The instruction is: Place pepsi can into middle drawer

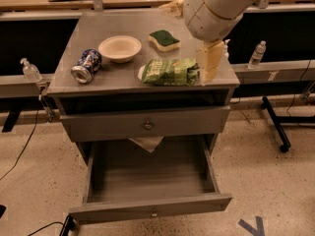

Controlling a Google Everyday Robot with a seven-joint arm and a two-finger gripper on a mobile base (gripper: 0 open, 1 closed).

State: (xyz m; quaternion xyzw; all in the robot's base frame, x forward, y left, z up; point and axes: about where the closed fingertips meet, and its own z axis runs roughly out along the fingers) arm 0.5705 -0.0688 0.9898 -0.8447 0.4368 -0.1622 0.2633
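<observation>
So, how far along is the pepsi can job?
Done: the middle drawer is pulled open. In hand: the gripper hangs at the cabinet top's right edge, beside the green crisp bag. Left: the pepsi can lies on its side at the top's left, not yet grasped.

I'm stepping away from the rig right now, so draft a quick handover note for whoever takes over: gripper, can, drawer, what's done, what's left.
Gripper: hangs over the right side of the cabinet top, beside the green crisp bag, not on the can.
Pepsi can: lies on its side at the left of the cabinet top, next to the bowl, across from the gripper.
Middle drawer: pulled open, no can in it.
Done: drawer is open.
Left: reach the can, grasp it, set it in the drawer.
</observation>
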